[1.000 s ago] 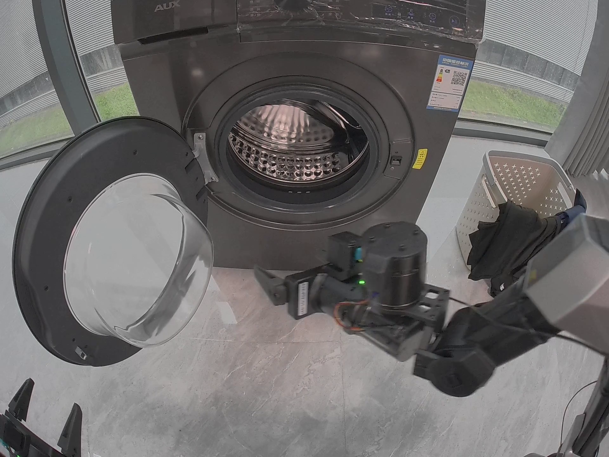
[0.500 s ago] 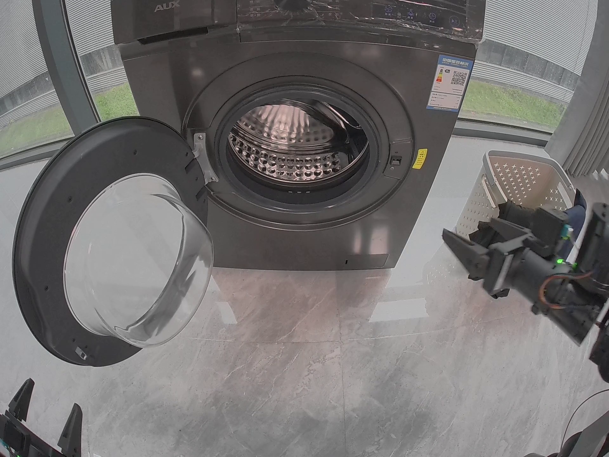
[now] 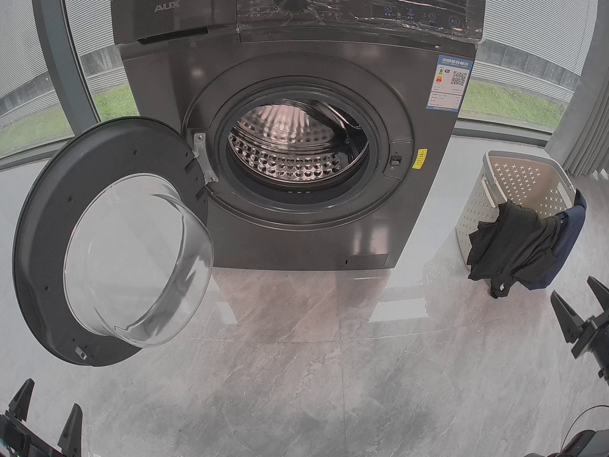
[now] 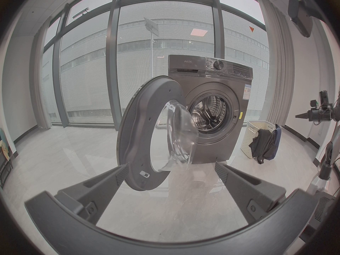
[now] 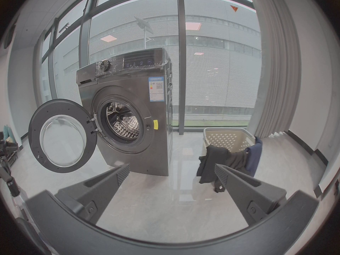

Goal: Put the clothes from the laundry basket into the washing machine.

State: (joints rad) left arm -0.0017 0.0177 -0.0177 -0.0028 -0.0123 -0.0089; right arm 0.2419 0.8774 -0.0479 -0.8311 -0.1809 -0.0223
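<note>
find the clothes (image 3: 510, 245) at the right middle of the head view: a black piece slung over the front rim of the laundry basket (image 3: 517, 172), hanging down the outer wall nearly to the floor (image 3: 355, 376), with a blue piece (image 3: 571, 236) draped over the rim just beside it, toward the right edge of the frame. cannot tell what else lies deeper in the basket.

look just below and right of that bundle for the right pincer (image 3: 574, 293), at the lower right edge: near the clothes but apart from them, prongs spread wide, nothing held. from the right wrist view, aimed toward the basket with the black piece ahead.

compare the left pincer (image 3: 52, 395), down in the lower left corner: also spread wide and empty, but well apart from the basket, across the whole frame.

judging by this layout, a job for the right arm. hangs with its long axis up and down, so probably best pinched across the fold at the rim, where the cloth bunches.

then up and left to the washing machine (image 3: 298, 46) at upper centre: door (image 3: 57, 223) swung fully open to the left, drum (image 3: 295, 141) showing bare metal, mouth unobstructed on the basket's side.
</note>
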